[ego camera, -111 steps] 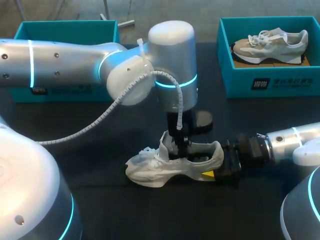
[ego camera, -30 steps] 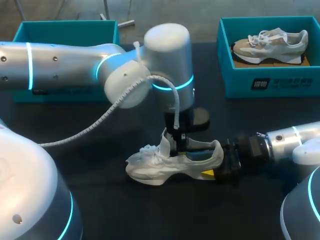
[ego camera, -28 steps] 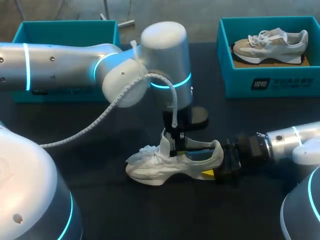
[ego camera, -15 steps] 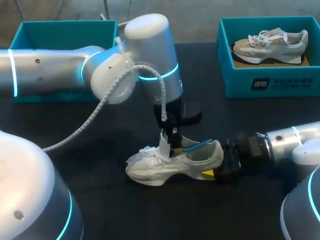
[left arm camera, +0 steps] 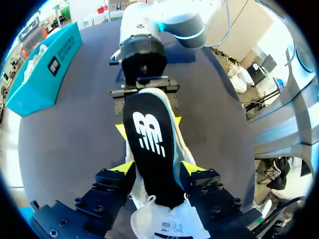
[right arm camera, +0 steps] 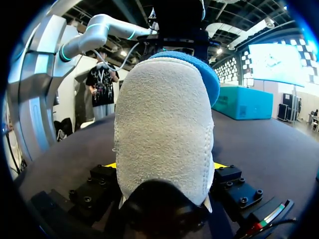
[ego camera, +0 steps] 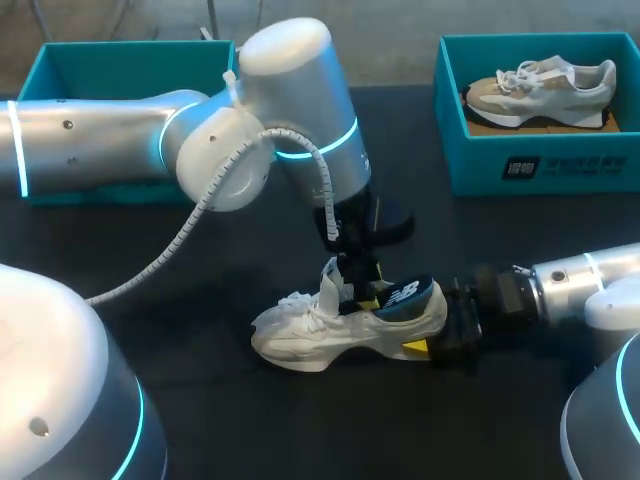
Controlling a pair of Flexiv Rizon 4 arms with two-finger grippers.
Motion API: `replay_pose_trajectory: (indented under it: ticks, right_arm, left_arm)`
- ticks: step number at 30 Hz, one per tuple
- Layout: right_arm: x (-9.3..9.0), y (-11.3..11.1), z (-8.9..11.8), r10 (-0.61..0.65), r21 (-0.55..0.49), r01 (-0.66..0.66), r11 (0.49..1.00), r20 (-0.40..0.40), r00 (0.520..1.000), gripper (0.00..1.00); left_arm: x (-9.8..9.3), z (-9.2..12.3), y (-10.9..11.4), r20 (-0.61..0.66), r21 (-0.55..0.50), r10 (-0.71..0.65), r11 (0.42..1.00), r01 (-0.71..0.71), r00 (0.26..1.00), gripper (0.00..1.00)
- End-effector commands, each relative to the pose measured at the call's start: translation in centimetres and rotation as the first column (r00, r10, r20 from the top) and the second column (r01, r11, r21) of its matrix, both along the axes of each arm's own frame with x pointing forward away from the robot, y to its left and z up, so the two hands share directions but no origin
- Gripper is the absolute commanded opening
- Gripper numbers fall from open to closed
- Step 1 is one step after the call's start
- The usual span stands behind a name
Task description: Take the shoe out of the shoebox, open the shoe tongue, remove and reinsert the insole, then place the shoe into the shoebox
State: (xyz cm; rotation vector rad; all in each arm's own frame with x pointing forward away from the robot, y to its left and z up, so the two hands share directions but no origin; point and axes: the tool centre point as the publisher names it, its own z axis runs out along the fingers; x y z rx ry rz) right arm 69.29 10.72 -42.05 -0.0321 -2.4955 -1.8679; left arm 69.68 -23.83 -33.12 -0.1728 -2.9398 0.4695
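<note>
left gripper (left arm camera: pixel 156 168) clamped on insole (left arm camera: pixel 148 137), which sticks half out of shoe (ego camera: pixel 310 338) below it; right gripper (right arm camera: pixel 164 166) closed on shoe heel.

We see a dark tabletop (ego camera: pixel 300 430). At its far right stands a teal box (ego camera: pixel 480 160) with a beige-and-grey sneaker (ego camera: pixel 545 88) lying inside.

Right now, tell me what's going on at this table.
The right gripper clamps the heel of the white shoe on the table. The left gripper pinches the insole from above; its heel end is lifted out of the shoe, its front end reaching down inside. A second shoe lies in the right box.
</note>
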Motion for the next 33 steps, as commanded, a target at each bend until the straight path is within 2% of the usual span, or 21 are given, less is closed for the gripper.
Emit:
replay_pose_trajectory:
  ticks: [1, 4, 7, 10, 17, 27, 33]
  right_arm:
    - [-0.2, 0.2, -0.2, -0.001, -0.004, 0.001, 1.0, 0.001, 1.0, 0.0]
    - [-0.2, 0.2, -0.2, -0.001, -0.004, 0.001, 1.0, 0.001, 1.0, 0.0]
    - [-0.2, 0.2, -0.2, -0.001, -0.004, 0.001, 1.0, 0.001, 1.0, 0.0]
    - [-0.2, 0.2, -0.2, -0.001, -0.004, 0.001, 1.0, 0.001, 1.0, 0.0]
    - [-0.2, 0.2, -0.2, -0.001, -0.004, 0.001, 1.0, 0.001, 1.0, 0.0]
    - [-0.2, 0.2, -0.2, -0.001, -0.004, 0.001, 1.0, 0.001, 1.0, 0.0]
    - [-0.2, 0.2, -0.2, -0.001, -0.004, 0.001, 1.0, 0.001, 1.0, 0.0]
  left_arm:
    - [-0.5, 1.3, 0.5, 0.034, -0.022, 0.01, 1.0, -0.01, 0.999, 0.6]
    - [-0.7, 1.9, 0.3, 0.063, -0.038, 0.017, 0.999, -0.015, 0.998, 0.59]
    - [-1.0, 2.2, 0.1, 0.095, -0.048, 0.031, 0.999, -0.027, 0.995, 0.53]
    - [-1.6, 2.0, -0.1, 0.113, -0.056, 0.047, 0.998, -0.041, 0.992, 0.54]
    - [-2.7, 1.3, -0.6, 0.148, -0.06, 0.074, 0.996, -0.066, 0.986, 0.5]
    - [-2.7, 0.8, -1.6, 0.198, -0.069, 0.141, 0.989, -0.13, 0.97, 0.48]
    - [-2.9, 1.2, -2.0, 0.178, -0.074, 0.168, 0.985, -0.157, 0.97, 0.44]
